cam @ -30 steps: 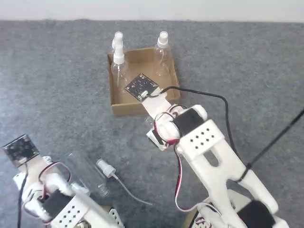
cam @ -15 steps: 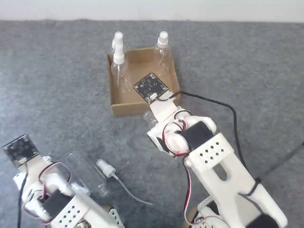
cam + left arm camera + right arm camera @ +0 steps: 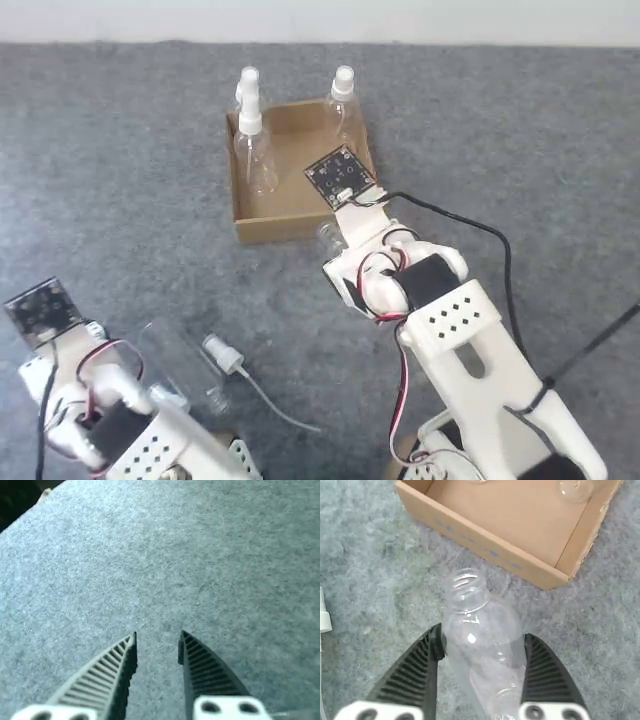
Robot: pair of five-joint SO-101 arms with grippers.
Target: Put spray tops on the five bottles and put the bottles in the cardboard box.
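Since a second ago, a sideways swing of the right arm along the near wall of the cardboard box [image 3: 285, 229], from about mid-wall toward the front corner on the right of the high view. Right gripper [image 3: 482, 633] clamped throughout on an uncapped clear bottle [image 3: 481, 622], open neck pointing at the box and stopping just short of its wall. No spray top on that bottle yet, so judged not ready for boxing; more likely a repositioning ahead of capping. Left arm barely shifted, left gripper [image 3: 157, 641] with fingers apart, holding nothing, above bare grey carpet [image 3: 120, 200]. By count, five bottles. Three capped bottles upright at the far side of the box, inside it as far as can be judged: two at the far left corner [image 3: 256, 152] [image 3: 246, 86], one at the far right corner [image 3: 342, 100]. One in the right gripper. One lying bottle [image 3: 175, 360], uncapped, on the carpet beside the left arm. One loose spray top [image 3: 222, 353], dip tube trailing, just beside the lying bottle. One box. Two bottles left to cap, by this reckoning.
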